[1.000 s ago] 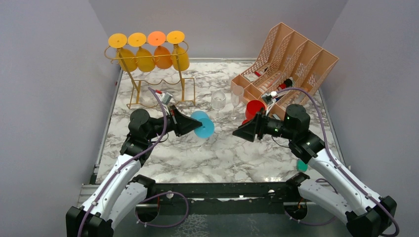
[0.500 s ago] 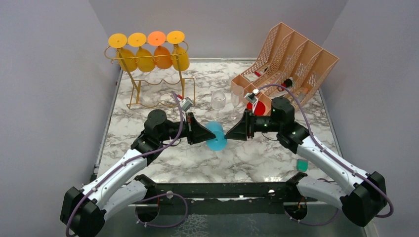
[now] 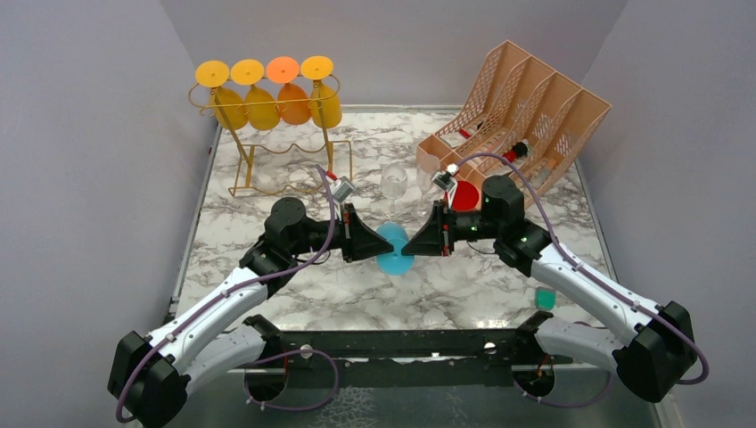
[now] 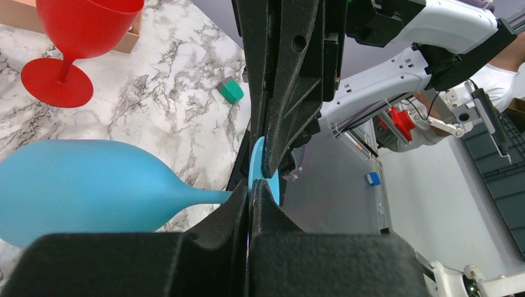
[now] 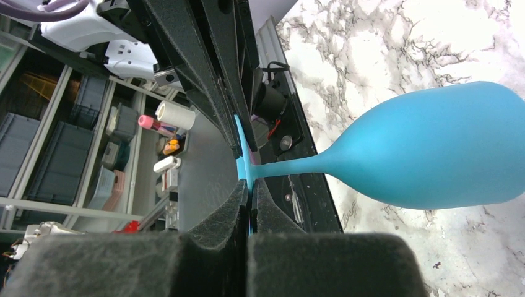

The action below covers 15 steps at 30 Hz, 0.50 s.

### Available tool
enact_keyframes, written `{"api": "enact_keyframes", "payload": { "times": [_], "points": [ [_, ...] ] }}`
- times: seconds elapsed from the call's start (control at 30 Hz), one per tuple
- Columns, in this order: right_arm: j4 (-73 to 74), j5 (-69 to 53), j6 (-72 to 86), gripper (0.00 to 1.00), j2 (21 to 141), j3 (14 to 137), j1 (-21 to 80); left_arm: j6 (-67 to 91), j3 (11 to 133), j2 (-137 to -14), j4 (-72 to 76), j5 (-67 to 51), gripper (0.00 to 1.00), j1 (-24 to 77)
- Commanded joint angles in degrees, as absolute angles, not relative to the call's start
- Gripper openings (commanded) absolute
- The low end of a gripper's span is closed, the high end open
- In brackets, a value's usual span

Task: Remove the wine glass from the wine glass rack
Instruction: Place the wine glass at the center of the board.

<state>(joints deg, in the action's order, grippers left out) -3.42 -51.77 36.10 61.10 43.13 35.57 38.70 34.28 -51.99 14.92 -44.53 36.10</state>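
Marble-patterned tabletop (image 3: 464, 290), enclosed by plain grey walls (image 3: 89, 178).

Rear left: wine glass rack (image 3: 328, 156), thin gold wire, upright. It carried four hanging glasses (image 3: 263, 107), three yellow and one orange, bowls down and feet uppermost.

Centre: blue wine glass (image 3: 392, 250), off the rack and well apart from it. It lay on its side above the table, bowl toward the far side of the table, between the two arms.

Left gripper (image 4: 249, 198): clenched on the round foot of the blue wine glass, beside the stem.

Right gripper (image 5: 249, 192): likewise clamped on the edge of the same foot, from the opposite side, tip to tip with the left one.

Centre rear: clear wine glasses (image 3: 394, 183), upright on the marble.

Rear right: peach lattice file organizer (image 3: 535, 98), tilted back. A red wine glass (image 3: 462, 194) stood just in front of it.

Near right: small teal block (image 3: 545, 299), by the table edge.
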Motion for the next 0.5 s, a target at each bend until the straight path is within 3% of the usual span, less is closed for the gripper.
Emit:
{"api": "enact_keyframes", "payload": {
  "times": [0.0, 0.1, 0.17, 0.33, 0.47],
  "points": [
    [-4.40, -52.08, 35.33, 0.01, 59.31, 43.35, 35.94, 34.48, 37.79, -51.49, 9.40, -45.35, 0.26, 36.39],
    [-3.90, -51.30, 34.74, 0.01, 58.78, 43.24, 35.95, 31.57, 38.91, -50.76, 3.64, -45.45, 0.44, 36.43],
    [-3.27, -50.71, 34.30, 0.01, 58.71, 43.22, 35.94, 31.17, 38.92, -50.27, 2.17, -46.48, 0.48, 36.39],
    [-2.72, -50.36, 33.84, 0.01, 58.71, 43.15, 35.95, 32.19, 38.09, -50.43, 1.67, -49.69, 0.49, 36.39],
    [-2.90, -50.88, 33.84, 0.01, 58.97, 43.20, 35.95, 32.40, 37.92, -50.66, 1.76, -49.20, 0.42, 36.39]
  ]
}}
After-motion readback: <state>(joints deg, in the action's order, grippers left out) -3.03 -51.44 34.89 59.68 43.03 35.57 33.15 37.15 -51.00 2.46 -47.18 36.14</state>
